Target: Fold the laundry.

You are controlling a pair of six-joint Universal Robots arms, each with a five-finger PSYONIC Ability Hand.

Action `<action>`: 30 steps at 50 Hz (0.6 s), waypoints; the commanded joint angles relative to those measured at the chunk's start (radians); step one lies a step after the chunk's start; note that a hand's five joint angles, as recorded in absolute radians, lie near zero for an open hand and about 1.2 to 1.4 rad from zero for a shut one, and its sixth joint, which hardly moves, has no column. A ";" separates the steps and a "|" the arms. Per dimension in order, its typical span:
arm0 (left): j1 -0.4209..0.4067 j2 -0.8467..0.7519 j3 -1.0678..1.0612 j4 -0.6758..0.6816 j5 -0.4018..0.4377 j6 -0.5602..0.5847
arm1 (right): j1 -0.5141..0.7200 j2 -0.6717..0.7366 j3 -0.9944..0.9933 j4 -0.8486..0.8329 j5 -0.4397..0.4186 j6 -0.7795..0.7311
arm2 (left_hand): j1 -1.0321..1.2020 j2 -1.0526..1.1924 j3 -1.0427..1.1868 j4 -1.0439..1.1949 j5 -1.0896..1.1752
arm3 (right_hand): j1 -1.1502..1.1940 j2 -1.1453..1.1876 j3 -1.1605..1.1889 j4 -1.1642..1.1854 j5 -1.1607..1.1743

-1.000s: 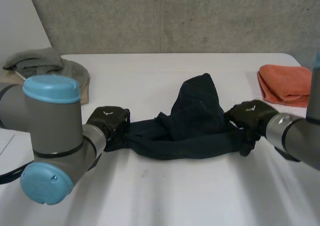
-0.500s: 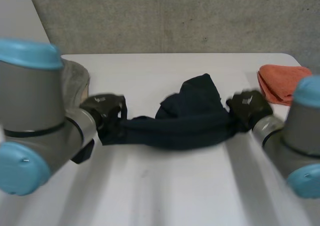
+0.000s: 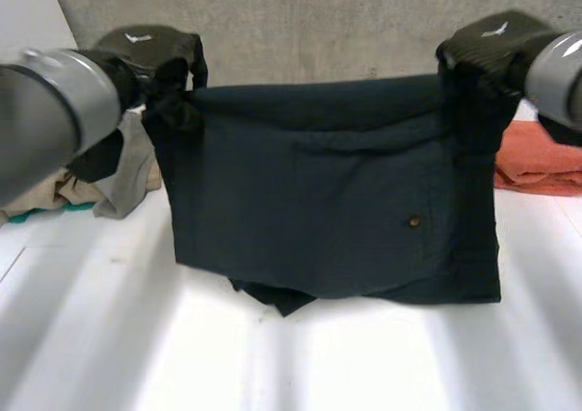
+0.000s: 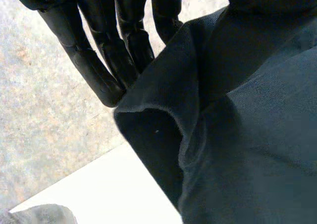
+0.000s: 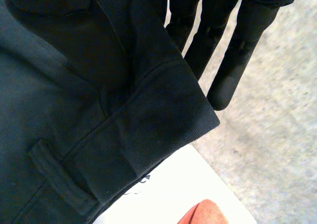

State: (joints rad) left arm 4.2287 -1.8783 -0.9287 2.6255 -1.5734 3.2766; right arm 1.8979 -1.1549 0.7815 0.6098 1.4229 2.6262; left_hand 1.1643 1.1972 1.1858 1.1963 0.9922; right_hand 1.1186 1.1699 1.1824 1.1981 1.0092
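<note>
Holding the dark shorts (image 3: 327,202) up in mid-view, spread wide by the waistband and hanging down to the bench (image 3: 364,365). Gripping the waistband corner at 10 o'clock with the left robot hand (image 3: 145,52) and the corner at 2 o'clock with the right robot hand (image 3: 486,43). Closed on cloth in both cases, judging by the wrist views: straight fingers (image 4: 84,60) behind the folded corner on the left, straight fingers (image 5: 237,55) behind the hemmed corner on the right, presumably pinching against thumbs hidden by fabric. Button (image 3: 415,220) facing the camera, belt loop (image 5: 54,169) close to the right grip. Lower edge (image 3: 282,297) bunched and tucked under at about 6 o'clock, touching the bench.

Looks like the spreading-out step before any fold.

- Hold both corners level and the waistband taut, so that no sag forms in the middle.
- Let the crumpled lower edge anchor on the bench, then lay the rest down slowly toward 12 o'clock, drawing the tuck out flat.
- Steer clear of the orange towel (image 3: 546,161) at 3 o'clock and the pile of clothes (image 3: 109,170) at 9 o'clock.
- Loosen neither pinch until the waistband rests on the bench; losing one corner would likely collapse the whole spread.
</note>
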 commanded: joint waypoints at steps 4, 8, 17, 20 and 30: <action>0.054 -0.191 0.252 0.473 0.007 0.014 | 0.047 0.141 -0.100 -0.549 0.137 -0.002 | 0.232 0.199 0.210 0.200 0.230 | 0.278 0.226 0.214 0.198 0.213; 0.059 -0.141 0.281 0.742 0.050 -0.061 | 0.056 0.089 -0.105 -0.879 0.153 0.057 | 0.232 0.199 0.210 0.200 0.230 | 0.278 0.226 0.214 0.198 0.213; 0.076 -0.032 0.052 0.670 0.043 -0.114 | 0.056 0.057 -0.079 -0.756 0.081 0.087 | 0.232 0.199 0.210 0.200 0.230 | 0.278 0.226 0.214 0.198 0.213; 0.086 0.025 -0.117 0.628 0.027 -0.114 | 0.037 0.057 -0.021 -0.621 0.065 0.106 | 0.232 0.199 0.210 0.200 0.230 | 0.278 0.226 0.214 0.198 0.213; 0.040 0.071 -0.643 0.642 0.068 -0.083 | -0.011 0.093 0.419 -0.470 -0.116 0.071 | 0.232 0.199 0.210 0.200 0.230 | 0.278 0.226 0.214 0.198 0.213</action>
State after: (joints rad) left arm 4.3024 -1.8054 -1.2859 3.2467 -1.5372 3.1687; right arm 1.9087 -1.0963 0.9292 0.1104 1.4241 2.7368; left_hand 1.1643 1.1993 1.1890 1.1969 1.0077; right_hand 1.1186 1.1709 1.1891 1.1986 1.0162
